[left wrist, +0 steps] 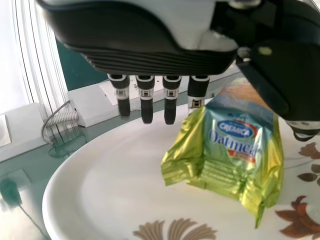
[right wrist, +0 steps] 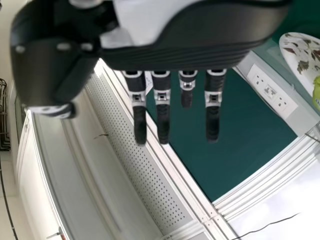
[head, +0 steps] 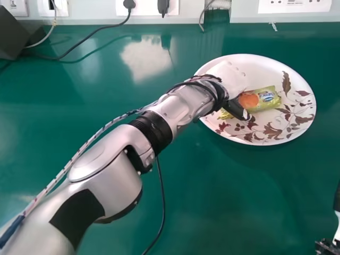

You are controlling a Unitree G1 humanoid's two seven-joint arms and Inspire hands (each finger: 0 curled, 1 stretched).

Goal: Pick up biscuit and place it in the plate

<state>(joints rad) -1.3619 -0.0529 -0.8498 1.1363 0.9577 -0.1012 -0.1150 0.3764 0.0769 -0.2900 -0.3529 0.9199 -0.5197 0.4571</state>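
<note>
Head view: the left arm (head: 109,172) crosses the green table (head: 228,202) from the lower left. The left hand (head: 228,79) is over the left part of the plate (head: 305,101), back up, with its thumb (head: 237,108) over the near edge of the biscuit (head: 263,99). The biscuit lies in its wrapper on the plate, right of the left hand, among brown and red leaf prints. Part of the right hand (head: 337,226) shows at the lower right edge, well apart from the plate. At the far side are sockets (head: 295,6); a dark box (head: 13,34) sits at the far left, with cables near it.

Left wrist view: the left hand is wide, its fingers (left wrist: 146,102) straight and spaced along one side, its thumb on the other. The biscuit is between fingers and thumb, a crimped green-gold end towards the camera, against the white plate. Whether the thumb or any finger presses on the wrapper, cannot tell.

Right wrist view: the right hand is wide and holds nothing, fingers (right wrist: 163,120) straight. Beyond it are the table, the sockets, a perforated panel (right wrist: 135,150), part of the plate and a sliver of the biscuit's green wrapper.
</note>
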